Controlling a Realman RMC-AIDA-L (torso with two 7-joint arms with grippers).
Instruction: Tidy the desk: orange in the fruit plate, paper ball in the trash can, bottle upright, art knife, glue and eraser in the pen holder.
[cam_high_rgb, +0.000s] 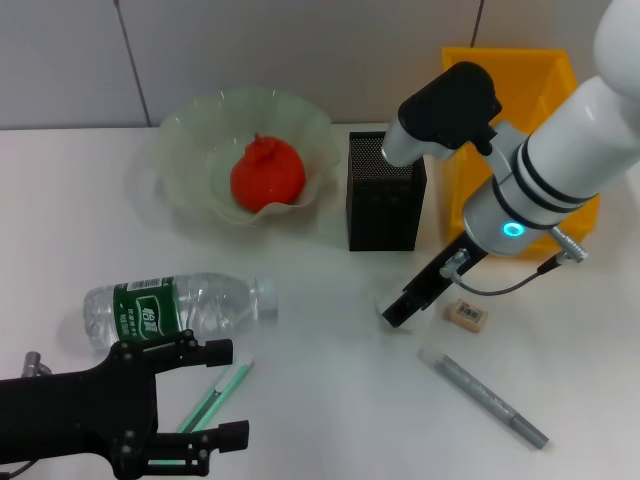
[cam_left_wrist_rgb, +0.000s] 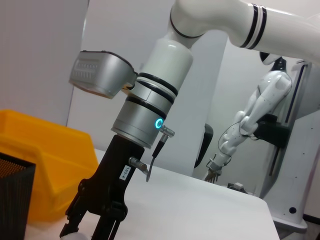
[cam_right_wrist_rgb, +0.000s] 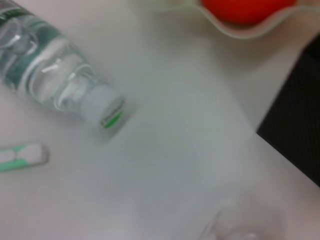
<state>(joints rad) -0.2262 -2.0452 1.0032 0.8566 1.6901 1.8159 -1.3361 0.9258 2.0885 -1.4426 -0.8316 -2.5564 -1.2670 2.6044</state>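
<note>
Desk (cam_high_rgb: 330, 420) partly tidied. Orange (cam_high_rgb: 267, 175) already in the fruit plate (cam_high_rgb: 185, 140). Bottle (cam_high_rgb: 175, 308) lying flat, not yet upright. Art knife (cam_high_rgb: 484, 398), glue (cam_high_rgb: 213, 396) and eraser (cam_high_rgb: 466, 314) outside the pen holder (cam_high_rgb: 386, 192). Right gripper (cam_high_rgb: 393, 316) angled low just beside the eraser, open, contents impossible to tell. Left gripper (cam_high_rgb: 232, 394) open, empty, over the art knife.

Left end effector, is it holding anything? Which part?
Nothing. The left end effector is open over the knife. The right end effector is beside the eraser.
</note>
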